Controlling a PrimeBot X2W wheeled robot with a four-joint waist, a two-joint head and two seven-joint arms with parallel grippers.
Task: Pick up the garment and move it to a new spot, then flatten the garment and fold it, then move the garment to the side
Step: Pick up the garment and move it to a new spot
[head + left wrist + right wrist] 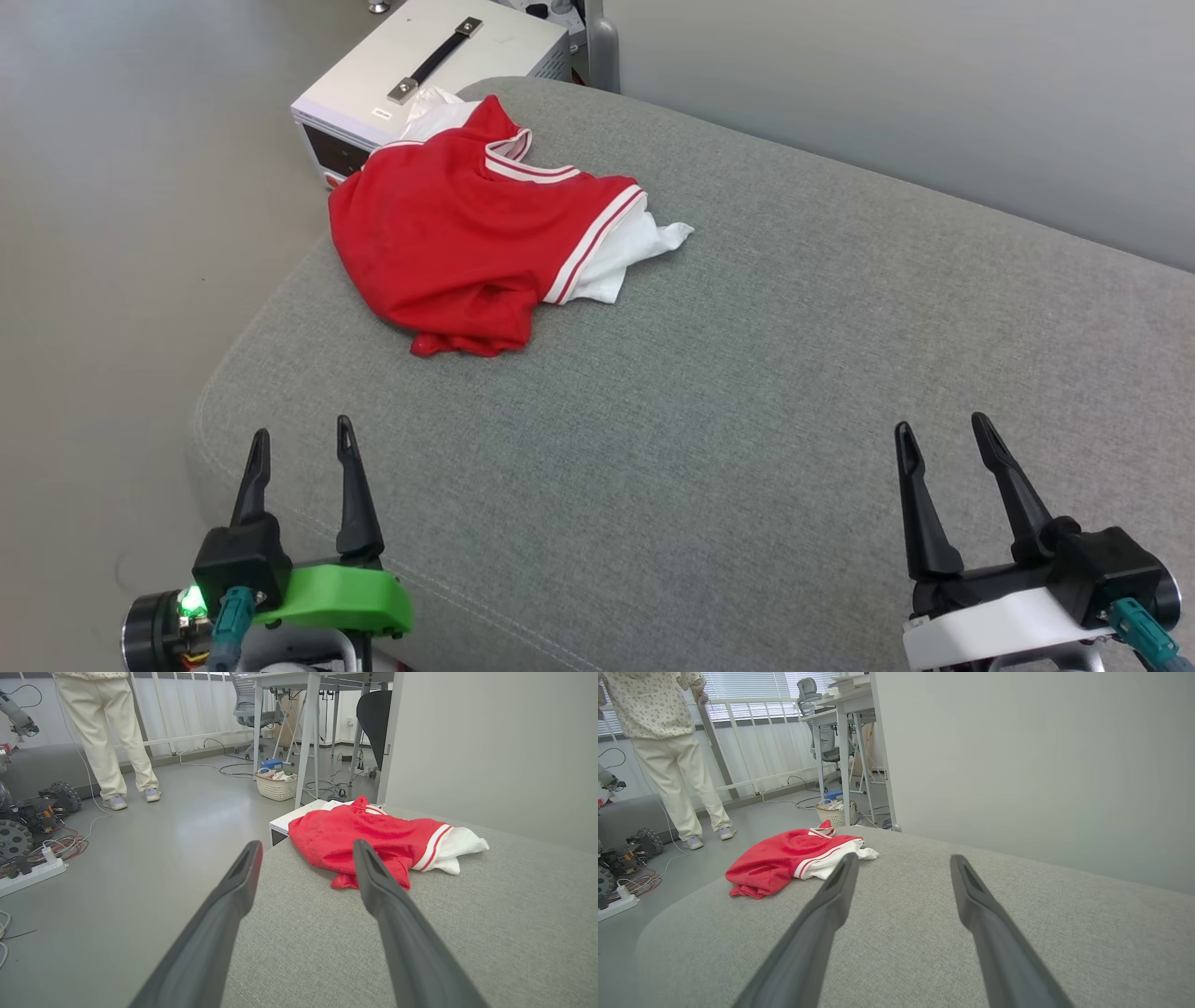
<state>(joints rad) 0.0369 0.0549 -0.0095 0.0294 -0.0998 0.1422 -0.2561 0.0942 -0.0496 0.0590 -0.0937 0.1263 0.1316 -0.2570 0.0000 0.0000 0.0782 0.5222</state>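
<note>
The garment, a red jersey with white sleeves and red-and-white striped trim, lies crumpled at the far left corner of the grey cushioned surface. One white sleeve sticks out to its right. My left gripper hovers open near the front left edge, well short of the garment, with nothing between its fingers. Over the front right, my right gripper is also open and empty, and the garment lies far off to its left.
A white metal box with a black handle stands just behind the garment, off the cushion's edge. A grey partition wall runs along the far right. A person stands on the floor beyond, near cables, wheeled robot parts and a basket.
</note>
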